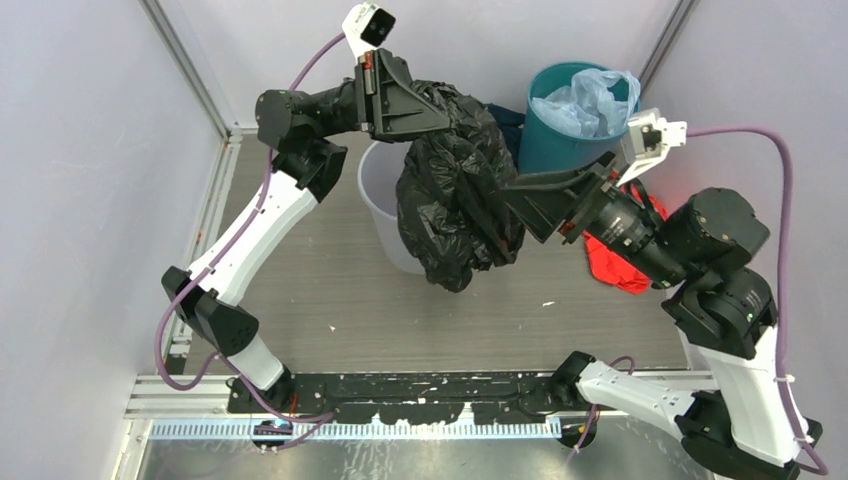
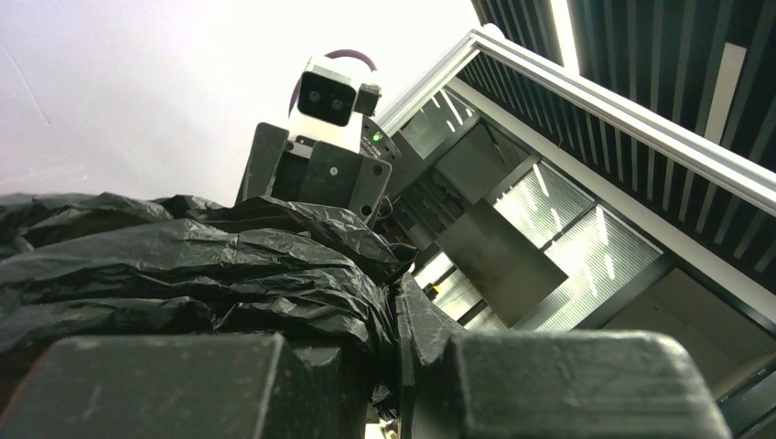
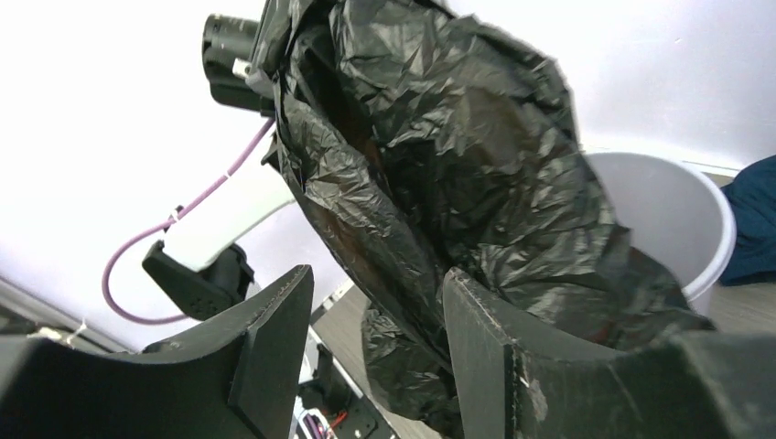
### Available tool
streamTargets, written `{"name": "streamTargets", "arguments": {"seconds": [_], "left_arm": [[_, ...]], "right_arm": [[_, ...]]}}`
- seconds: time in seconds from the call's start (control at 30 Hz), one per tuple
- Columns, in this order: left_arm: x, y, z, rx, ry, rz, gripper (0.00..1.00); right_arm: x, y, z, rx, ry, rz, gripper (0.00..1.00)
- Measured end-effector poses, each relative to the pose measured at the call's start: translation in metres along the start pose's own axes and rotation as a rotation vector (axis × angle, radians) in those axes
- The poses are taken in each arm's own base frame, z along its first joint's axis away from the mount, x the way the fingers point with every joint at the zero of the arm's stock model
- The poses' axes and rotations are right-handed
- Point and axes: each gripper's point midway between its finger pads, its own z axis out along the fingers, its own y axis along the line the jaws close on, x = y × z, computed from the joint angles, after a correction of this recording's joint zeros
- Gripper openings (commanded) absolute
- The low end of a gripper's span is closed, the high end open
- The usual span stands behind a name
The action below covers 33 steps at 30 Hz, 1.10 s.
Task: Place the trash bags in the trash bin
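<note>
Your bag (image 1: 455, 200) hangs crumpled at the 3 o'clock side of the bin (image 1: 378, 205). Your left gripper (image 1: 438, 112) pinches its top at 12 o'clock. Your right gripper (image 1: 520, 210), at the bag's 3 o'clock, stands partly open around a fold, not clamping it.

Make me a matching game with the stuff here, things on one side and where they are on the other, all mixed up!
Things:
1. black bag
2. grey bin
3. teal bin
4. red cloth

Places:
A. holds a pale blue bag
B. lies on the table, far right
C. hangs from the left tool
D. stands partly hidden behind the black bag

Pairs: 1-C, 2-D, 3-A, 4-B
</note>
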Motion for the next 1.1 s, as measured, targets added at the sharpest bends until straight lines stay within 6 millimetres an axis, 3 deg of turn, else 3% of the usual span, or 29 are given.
{"name": "streamTargets", "arguments": {"seconds": [0.1,0.43,0.87,1.1], "left_arm": [[-0.002,0.001,0.0,-0.002,-0.009,-0.006,0.15],[-0.002,0.008,0.001,-0.011,-0.023,-0.031,0.14],[-0.004,0.015,0.0,-0.019,-0.04,-0.047,0.13],[-0.003,0.018,0.002,-0.018,-0.046,-0.058,0.13]], "right_arm": [[0.01,0.001,0.012,-0.022,0.048,-0.01,0.67],[0.053,-0.021,0.064,0.011,0.204,-0.046,0.68],[0.06,0.004,0.062,-0.139,0.251,-0.042,0.71],[0.062,0.009,0.069,-0.173,0.255,-0.035,0.61]]}}
